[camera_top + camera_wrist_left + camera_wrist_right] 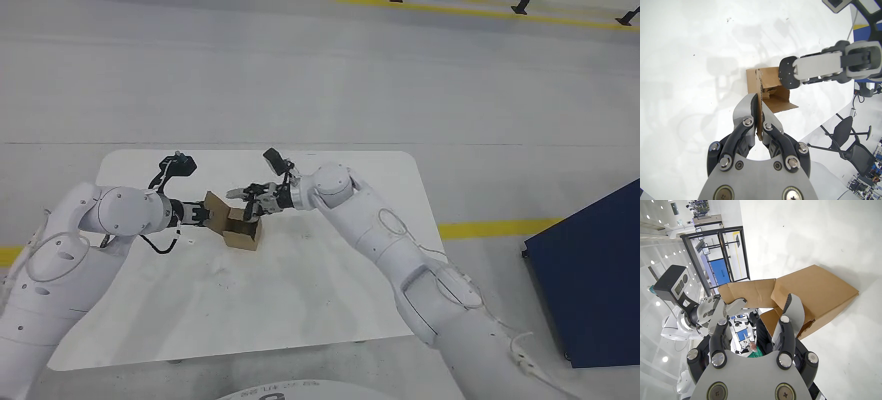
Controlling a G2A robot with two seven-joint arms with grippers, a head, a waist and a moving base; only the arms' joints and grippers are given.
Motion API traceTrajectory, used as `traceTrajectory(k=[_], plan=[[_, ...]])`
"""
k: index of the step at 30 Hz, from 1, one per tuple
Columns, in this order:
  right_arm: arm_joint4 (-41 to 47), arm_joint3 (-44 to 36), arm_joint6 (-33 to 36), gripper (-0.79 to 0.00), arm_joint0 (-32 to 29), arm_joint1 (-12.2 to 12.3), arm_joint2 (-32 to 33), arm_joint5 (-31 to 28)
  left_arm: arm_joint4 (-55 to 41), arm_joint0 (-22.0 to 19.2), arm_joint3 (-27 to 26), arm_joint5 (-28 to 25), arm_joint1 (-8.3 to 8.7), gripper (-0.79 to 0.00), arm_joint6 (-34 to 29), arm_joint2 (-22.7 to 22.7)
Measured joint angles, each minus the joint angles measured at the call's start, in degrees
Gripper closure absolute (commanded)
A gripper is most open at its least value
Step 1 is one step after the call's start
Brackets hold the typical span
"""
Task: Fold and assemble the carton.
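A small brown carton (240, 232) stands open on the white table (330, 290), with its flaps sticking up. My left gripper (758, 100) is shut on the edge of one upright flap, and it sits at the carton's left side (203, 213) in the top view. My right gripper (764, 306) is open over the carton's far side (243, 197). One of its fingers (793, 308) lies against a folded flap, and its black pad (788, 74) touches the carton's rim. The carton's inside (776, 102) shows creased inner flaps.
The table's near half and right part are bare white surface. A dark blue panel (600, 270) stands on the floor beyond the table's right edge. A black office chair (846, 132) stands off the table past its edge.
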Motion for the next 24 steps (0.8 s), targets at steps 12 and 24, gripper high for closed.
traceTrajectory(k=[12, 24], plan=[[-4.11, 2.29, -2.50, -0.111, 1.61, -1.27, -2.47, 3.45, 0.00, 0.00, 0.00, 0.00, 0.00, 0.000, 0.00, 0.00], [-8.84, 2.78, -7.26, 0.000, 2.29, -2.64, -4.96, 9.24, 0.00, 0.00, 0.00, 0.00, 0.00, 0.000, 0.00, 0.00]])
